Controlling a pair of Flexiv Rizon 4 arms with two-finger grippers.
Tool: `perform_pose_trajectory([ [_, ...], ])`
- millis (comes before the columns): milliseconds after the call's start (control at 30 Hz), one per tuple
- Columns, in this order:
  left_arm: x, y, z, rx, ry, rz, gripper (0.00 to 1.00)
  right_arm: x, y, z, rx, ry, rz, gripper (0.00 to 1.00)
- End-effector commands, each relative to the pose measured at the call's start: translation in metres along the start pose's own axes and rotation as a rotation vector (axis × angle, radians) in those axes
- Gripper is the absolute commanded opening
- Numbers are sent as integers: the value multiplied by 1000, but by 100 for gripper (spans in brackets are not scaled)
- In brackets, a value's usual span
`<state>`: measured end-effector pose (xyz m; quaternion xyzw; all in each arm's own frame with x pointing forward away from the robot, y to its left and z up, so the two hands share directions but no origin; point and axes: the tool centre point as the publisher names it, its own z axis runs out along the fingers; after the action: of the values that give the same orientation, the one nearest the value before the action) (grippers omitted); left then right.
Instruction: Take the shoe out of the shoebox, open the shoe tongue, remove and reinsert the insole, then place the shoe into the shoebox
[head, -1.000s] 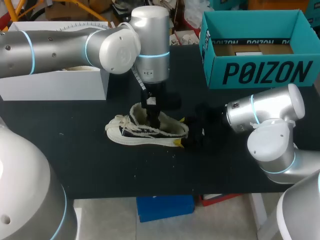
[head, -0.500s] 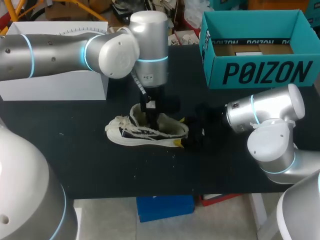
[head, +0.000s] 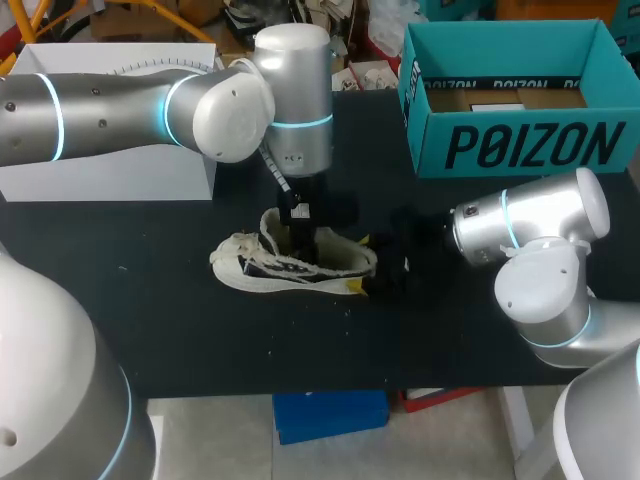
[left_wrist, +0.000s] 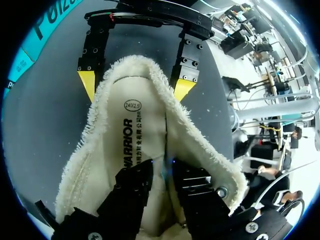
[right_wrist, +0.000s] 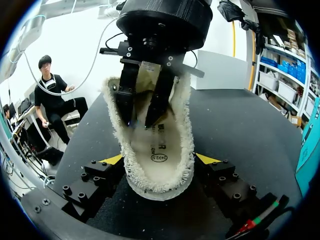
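A cream fleece-lined shoe (head: 255, 270) lies on its sole in the middle of the black table (head: 200, 330), toe toward the left. My left gripper (head: 303, 235) points straight down into its opening. In the left wrist view its black fingers (left_wrist: 135, 185) stand slightly apart on the printed insole (left_wrist: 145, 125), so the left gripper (left_wrist: 164, 170) is open, nothing between the fingers. My right gripper (right_wrist: 159, 160) straddles the heel (right_wrist: 160, 187), a yellow tip pressed against the fleece on each side. The insole (right_wrist: 157, 145) lies flat inside.
The open teal shoebox (head: 520, 145) stands at the back right of the table. A white box (head: 110, 165) sits at the back left under my left arm. Bare table lies in front of the shoe.
My left arm's wrist has barely moved above the shoe. The shoe and my right arm have stayed where they were.
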<state>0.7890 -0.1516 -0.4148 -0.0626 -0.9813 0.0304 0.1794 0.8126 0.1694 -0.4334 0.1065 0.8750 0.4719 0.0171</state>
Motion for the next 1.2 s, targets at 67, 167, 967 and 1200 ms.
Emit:
perform_pose_trajectory([
  [67,10,1,9,-30,-48,-15,34,-1,0,0,3,-1,2,0],
  [167,9,2,13,-61,-85,-34,34,-1,0,0,3,-1,2,0],
  [967,-26,38,43,-187,-459,-63,31,-1,0,0,3,-1,2,0],
  [1200,-33,44,44,-174,-611,-66,26,-1,0,0,3,-1,2,0],
])
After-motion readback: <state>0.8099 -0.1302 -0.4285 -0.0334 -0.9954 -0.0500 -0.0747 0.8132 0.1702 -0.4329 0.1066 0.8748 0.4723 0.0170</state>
